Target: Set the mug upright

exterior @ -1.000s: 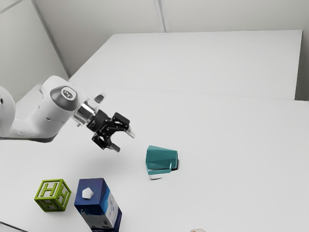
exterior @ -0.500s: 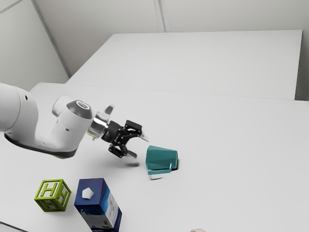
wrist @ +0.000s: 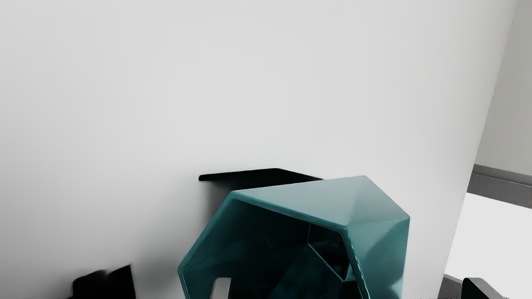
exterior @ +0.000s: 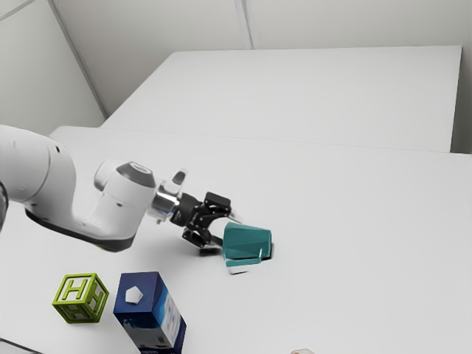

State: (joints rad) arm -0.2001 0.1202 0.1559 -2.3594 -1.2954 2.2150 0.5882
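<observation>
Jaws moved nearer mug; white table, pale walls.

A lab-like room, its exact kind unclear: a smooth white tabletop spreads beneath the end effector, and well beyond it stand plain pale-grey walls with a narrow seam.

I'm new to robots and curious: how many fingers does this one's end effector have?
2 on the end effector: in the wrist view, one finger shows against the opening of the teal mug, the other finger past the mug's outer wall.
</observation>
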